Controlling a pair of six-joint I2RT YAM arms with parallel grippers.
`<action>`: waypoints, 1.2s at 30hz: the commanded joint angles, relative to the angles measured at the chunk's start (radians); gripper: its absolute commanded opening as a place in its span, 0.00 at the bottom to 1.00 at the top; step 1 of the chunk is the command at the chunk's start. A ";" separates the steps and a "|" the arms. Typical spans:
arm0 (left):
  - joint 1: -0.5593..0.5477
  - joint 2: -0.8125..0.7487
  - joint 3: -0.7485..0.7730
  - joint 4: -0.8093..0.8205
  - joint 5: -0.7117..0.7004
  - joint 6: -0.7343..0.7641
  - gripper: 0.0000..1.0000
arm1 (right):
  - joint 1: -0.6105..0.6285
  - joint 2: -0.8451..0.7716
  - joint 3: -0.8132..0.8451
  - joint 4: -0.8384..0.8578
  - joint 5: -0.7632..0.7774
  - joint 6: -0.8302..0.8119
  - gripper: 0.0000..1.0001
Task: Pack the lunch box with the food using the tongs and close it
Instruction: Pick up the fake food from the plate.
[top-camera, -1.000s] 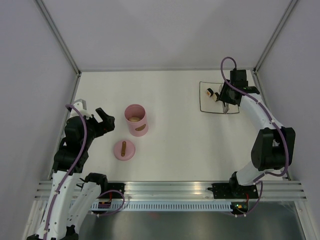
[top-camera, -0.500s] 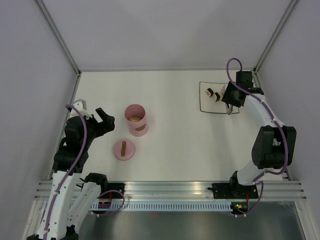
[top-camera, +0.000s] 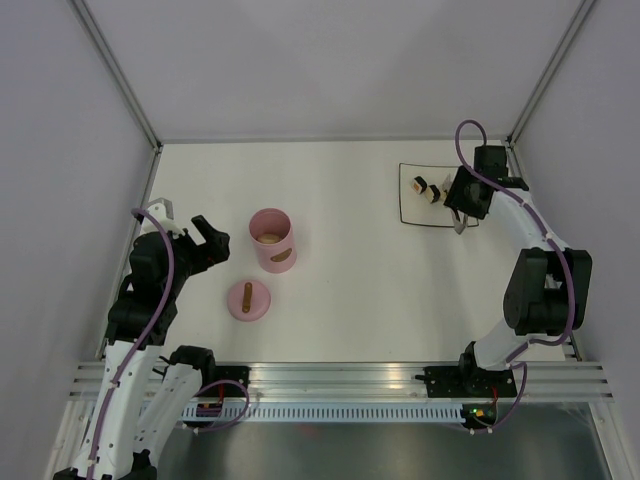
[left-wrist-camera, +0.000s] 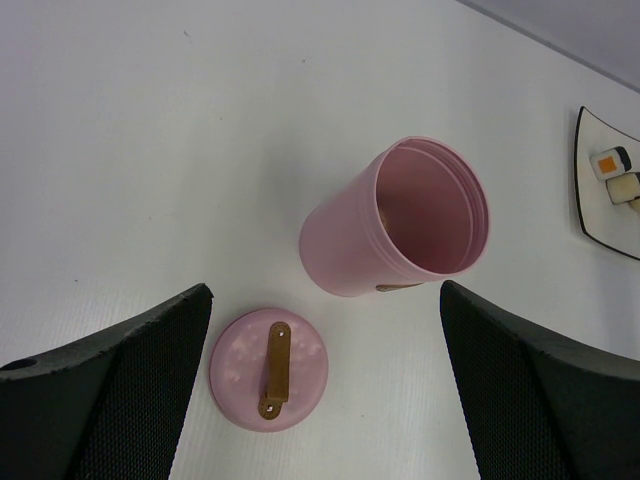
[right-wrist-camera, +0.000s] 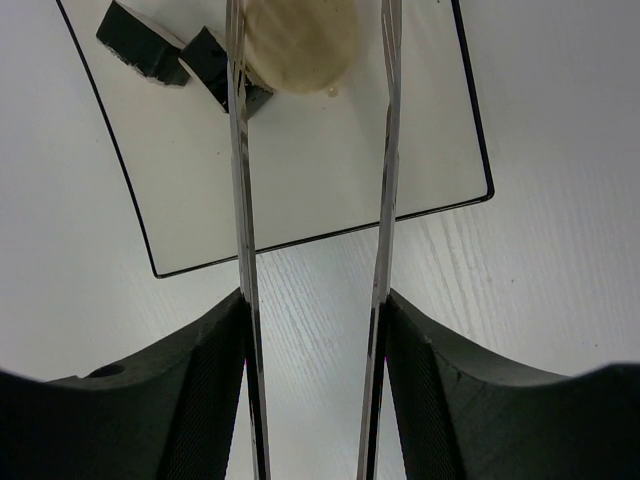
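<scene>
The right claw (top-camera: 461, 206) shifts rightward over the square white dark-edged plate (top-camera: 412, 212), uncovering the small dark-and-white food pieces (top-camera: 432, 193).

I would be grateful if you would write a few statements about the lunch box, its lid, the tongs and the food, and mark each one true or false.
1. The lid is on the lunch box. False: it lies on the table beside the box, handle up.
2. The right end effector holds the tongs. True.
3. The lunch box lies on its side. False: it stands upright with its mouth open.
4. A beige piece sits between the tongs' two arms, over the plate. True.
5. The left end effector grips the lid. False: it is open and empty, apart from the lid.
</scene>
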 joint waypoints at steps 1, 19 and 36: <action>-0.002 0.006 -0.008 0.039 0.011 0.040 1.00 | -0.006 0.013 -0.012 0.024 -0.016 -0.007 0.61; -0.004 0.009 -0.008 0.037 0.009 0.040 1.00 | -0.011 0.061 -0.020 0.084 -0.099 0.031 0.63; -0.002 0.012 -0.008 0.039 0.008 0.040 1.00 | -0.034 0.090 0.008 0.073 -0.130 0.057 0.65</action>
